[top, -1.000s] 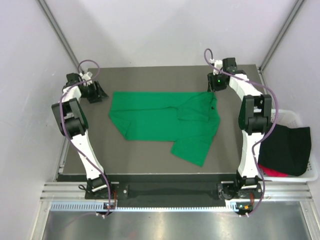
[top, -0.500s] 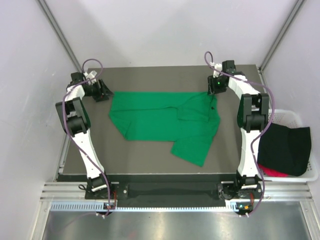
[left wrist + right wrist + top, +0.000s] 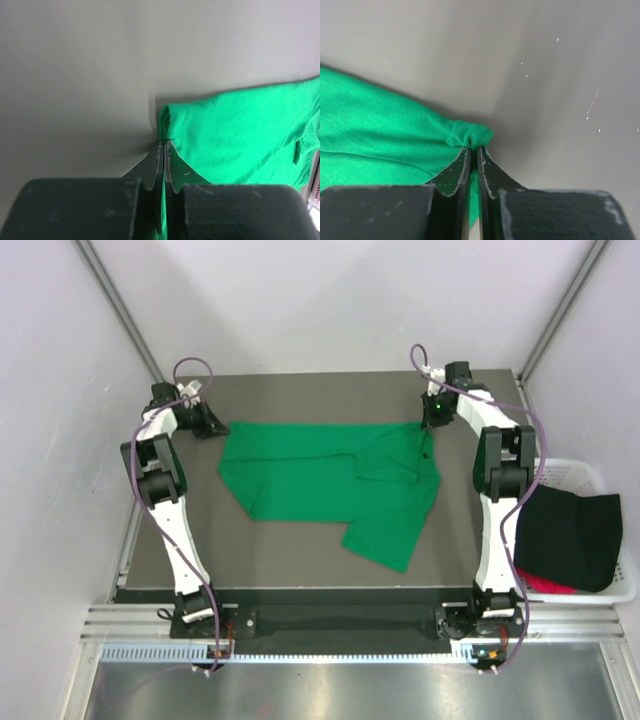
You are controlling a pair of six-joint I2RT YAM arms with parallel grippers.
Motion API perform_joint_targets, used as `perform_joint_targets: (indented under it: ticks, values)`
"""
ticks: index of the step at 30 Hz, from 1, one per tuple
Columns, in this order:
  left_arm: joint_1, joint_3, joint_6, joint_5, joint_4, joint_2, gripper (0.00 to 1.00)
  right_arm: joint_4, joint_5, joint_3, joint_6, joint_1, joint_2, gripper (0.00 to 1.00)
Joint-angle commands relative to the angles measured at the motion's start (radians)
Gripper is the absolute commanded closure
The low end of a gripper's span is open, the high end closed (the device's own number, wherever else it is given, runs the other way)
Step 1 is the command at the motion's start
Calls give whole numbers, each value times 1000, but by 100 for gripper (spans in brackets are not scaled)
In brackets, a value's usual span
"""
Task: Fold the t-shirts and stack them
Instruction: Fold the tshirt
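now flat on the dark table (image 3: pixel 300 560): green t-shirt (image 3: pixel 300 475), spread lengthwise from left to right across the middle, right part folded over itself, one flap pointing toward the near edge. clamped at its far left corner by the left gripper (image 3: pixel 213 423), jaws pressed together with a small fold of green cloth between the tips, plain from the left wrist view. clamped likewise at the far right corner by the right gripper (image 3: pixel 430 422), jaws nearly together, a bunched bit of hem pinched at the tips. both corners low, at or just above the table top; cannot tell which. off the table on the right, in a white basket (image 3: pixel 590 472): black t-shirt (image 3: pixel 570 540), bunched and draped over the rim, with a red t-shirt (image 3: pixel 545 585) peeking out beneath its near edge.
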Motion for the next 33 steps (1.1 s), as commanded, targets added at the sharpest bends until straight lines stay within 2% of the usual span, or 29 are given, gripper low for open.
perform_joint_targets:
  ticks: [1,9,15,19,29,30,33]
  values:
    - [-13,54,14,-30,-17,50,100,-6,30,37,7,-7,52,98]
    - [-16,92,17,-54,-16,91,100,-14,43,83,13,-12,95,98]
    - [-10,91,10,-131,19,66,100,-8,72,115,25,-16,115,98]
    - [-10,100,-21,-137,69,56,100,-13,83,156,31,-21,136,98]
    - [-16,137,-13,-163,66,75,100,-22,89,196,39,-21,176,97]
    - [-18,141,-12,-165,64,69,100,-22,90,189,39,-21,169,96]
    - [-19,121,7,-153,58,21,100,-11,98,134,33,-23,109,81]
